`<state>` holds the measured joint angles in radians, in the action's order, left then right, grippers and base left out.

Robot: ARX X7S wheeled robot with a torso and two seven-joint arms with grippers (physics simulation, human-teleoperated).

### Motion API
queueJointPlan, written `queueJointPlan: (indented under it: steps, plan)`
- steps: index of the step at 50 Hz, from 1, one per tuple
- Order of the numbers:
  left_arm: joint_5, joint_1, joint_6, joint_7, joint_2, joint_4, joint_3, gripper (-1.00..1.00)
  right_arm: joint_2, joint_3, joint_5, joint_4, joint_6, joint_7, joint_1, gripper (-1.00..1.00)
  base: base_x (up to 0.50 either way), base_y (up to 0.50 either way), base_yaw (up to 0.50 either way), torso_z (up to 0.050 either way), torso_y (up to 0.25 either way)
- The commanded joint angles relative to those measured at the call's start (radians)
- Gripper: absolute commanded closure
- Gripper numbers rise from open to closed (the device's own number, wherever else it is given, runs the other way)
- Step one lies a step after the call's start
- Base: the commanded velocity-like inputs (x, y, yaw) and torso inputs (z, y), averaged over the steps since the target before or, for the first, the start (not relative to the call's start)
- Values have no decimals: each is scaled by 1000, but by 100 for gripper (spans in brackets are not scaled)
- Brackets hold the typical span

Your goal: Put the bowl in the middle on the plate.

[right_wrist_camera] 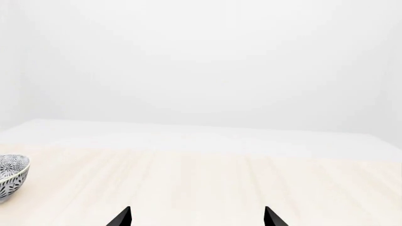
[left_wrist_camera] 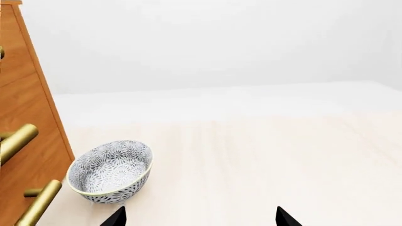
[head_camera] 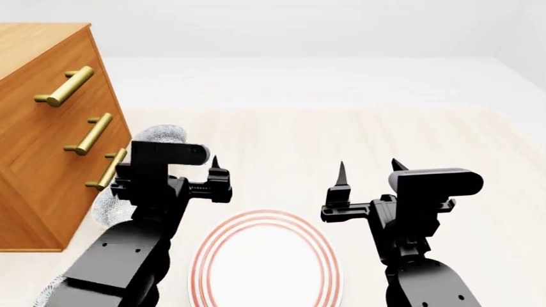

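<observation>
Above the plate (head_camera: 266,259), both arms raised level, left gripper (head_camera: 175,171) and right gripper (head_camera: 369,171) spread wide, empty.

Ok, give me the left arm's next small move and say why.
Probably draw the left gripper, open and empty, back and toward its own left, over the middle bowl. In the head view that bowl sits beside the arm, mostly hidden, and the plate is bare.
</observation>
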<state>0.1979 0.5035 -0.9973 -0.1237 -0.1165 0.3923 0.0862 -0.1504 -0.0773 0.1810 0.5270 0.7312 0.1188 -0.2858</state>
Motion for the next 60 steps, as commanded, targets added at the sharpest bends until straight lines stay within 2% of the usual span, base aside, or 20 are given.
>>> queueJointPlan:
  steps: [1, 4, 6, 9, 12, 31, 40, 55, 60]
  plan:
    - [75, 331, -464, 4, -10, -113, -21, -100, -7, 2, 14, 13, 10, 8, -6, -100, 0, 0, 0, 0, 0]
    - [86, 421, -510, 32, -31, -220, 13, -100, -5, 8, 22, -3, -4, 5, -5, -100, 0, 0, 0, 0, 0]
    - [93, 438, -529, 38, -34, -240, 19, -100, -6, 6, 23, -3, -4, 6, -4, -100, 0, 0, 0, 0, 0]
    - [85, 489, -544, 41, -64, -303, 99, -100, -8, 5, 27, 6, 2, 8, -1, -100, 0, 0, 0, 0, 0]
    - [82, 526, -558, 39, -72, -369, 130, -100, -12, 7, 33, 19, 5, 6, 2, -100, 0, 0, 0, 0, 0]
    - [102, 587, -531, 31, -79, -610, 144, -100, -11, 40, 81, -14, -43, -5, 29, -100, 0, 0, 0, 0, 0]
    - [101, 584, -531, 18, -90, -656, 138, -100, -10, 46, 94, -40, -56, -4, 33, -100, 0, 0, 0, 0, 0]
    - [75, 596, -397, 18, -86, -878, 144, -100, -8, 46, 120, -58, -73, -7, 44, -100, 0, 0, 0, 0, 0]
    - [57, 622, -313, 30, -76, -1011, 163, -100, -7, 50, 128, -74, -84, -8, 43, -100, 0, 0, 0, 0, 0]
